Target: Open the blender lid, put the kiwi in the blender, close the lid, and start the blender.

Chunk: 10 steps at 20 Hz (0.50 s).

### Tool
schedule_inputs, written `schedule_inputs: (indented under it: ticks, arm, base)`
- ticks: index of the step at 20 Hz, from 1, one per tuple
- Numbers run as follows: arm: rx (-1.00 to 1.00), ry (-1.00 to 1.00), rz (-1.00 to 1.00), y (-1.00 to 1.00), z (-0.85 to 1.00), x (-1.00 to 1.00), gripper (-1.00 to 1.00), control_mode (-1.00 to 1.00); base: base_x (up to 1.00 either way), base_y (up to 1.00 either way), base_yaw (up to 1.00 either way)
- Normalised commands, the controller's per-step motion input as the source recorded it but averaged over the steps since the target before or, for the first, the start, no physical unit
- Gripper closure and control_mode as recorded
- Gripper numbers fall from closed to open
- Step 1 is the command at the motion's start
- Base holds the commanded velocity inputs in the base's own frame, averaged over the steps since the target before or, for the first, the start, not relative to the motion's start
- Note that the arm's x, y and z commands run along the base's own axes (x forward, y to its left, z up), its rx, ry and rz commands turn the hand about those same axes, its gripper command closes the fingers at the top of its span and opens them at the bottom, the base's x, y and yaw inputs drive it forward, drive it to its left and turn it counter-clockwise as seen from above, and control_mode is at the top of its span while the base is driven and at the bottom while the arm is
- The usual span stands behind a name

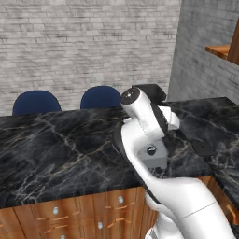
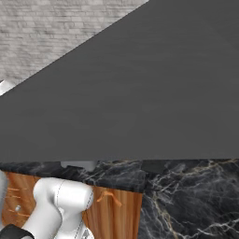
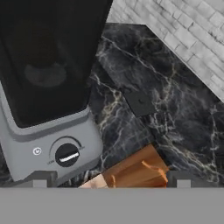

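Note:
The blender (image 3: 48,131) stands on the black marble counter, a light-grey base with a round black knob (image 3: 66,154) under a dark square jar (image 3: 48,52). In the left base view my arm covers most of the blender (image 1: 151,158). A dim oval shape (image 3: 43,74) shows through the jar wall; I cannot tell whether it is the kiwi. The blender lid (image 3: 140,103), a flat black square, lies on the counter to the right of the base and is off the jar; the same blender lid (image 1: 204,148) lies right of my arm. My gripper (image 3: 111,180) hangs in front of the base, open and holding nothing.
Two blue chairs (image 1: 36,101) (image 1: 99,96) stand behind the counter, before a brick wall. Wooden drawers (image 1: 70,214) run under the counter's front edge. A large dark grey surface (image 2: 140,84) blocks most of the right base view. A wooden shelf (image 1: 219,49) juts out at upper right.

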Motion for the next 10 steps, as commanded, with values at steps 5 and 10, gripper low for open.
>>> schedule_inputs:
  ticks: [5, 10]
  arm:
    - [-0.2, 0.03, -0.12, 0.12, -0.56, 0.1, -1.0, -1.0]
    - [-0.13, 0.04, -0.08, 0.14, -0.29, 0.06, -1.0, -1.0]
  base:
    - [0.0, 0.0, 0.0]
    - [0.0, 0.0, 0.0]
